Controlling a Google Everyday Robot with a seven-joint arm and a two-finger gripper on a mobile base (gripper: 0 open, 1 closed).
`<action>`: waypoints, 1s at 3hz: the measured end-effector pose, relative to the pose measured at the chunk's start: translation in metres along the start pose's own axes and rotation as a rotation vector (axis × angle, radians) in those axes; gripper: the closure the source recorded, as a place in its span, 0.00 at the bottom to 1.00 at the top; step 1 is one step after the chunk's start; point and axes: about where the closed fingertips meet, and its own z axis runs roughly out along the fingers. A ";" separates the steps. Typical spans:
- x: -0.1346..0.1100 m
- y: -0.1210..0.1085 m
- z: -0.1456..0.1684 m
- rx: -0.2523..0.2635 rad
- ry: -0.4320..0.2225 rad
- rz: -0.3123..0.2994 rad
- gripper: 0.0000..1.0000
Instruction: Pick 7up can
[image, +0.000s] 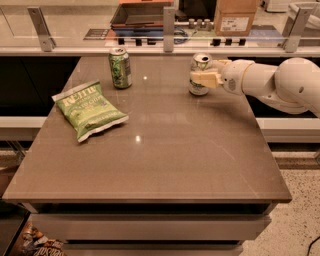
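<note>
The 7up can (199, 90), a silver-white can with green markings and a silver top, stands at the back right of the brown table (165, 160). My gripper (200, 75) reaches in from the right on a white arm (270, 82). Its cream fingers (204, 78) are closed around the can's middle, one in front and one behind. The can's base is still at table level.
A darker all-green can (120, 68) stands at the back left. A green chip bag (89, 109) lies flat at the left. Behind the table runs a counter with a glass rail and posts (169, 22) and a cardboard box (235, 16).
</note>
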 end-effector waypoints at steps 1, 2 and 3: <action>-0.009 0.001 -0.004 -0.028 -0.009 0.009 1.00; -0.032 0.000 -0.013 -0.049 -0.013 -0.008 1.00; -0.062 0.000 -0.023 -0.053 -0.003 -0.049 1.00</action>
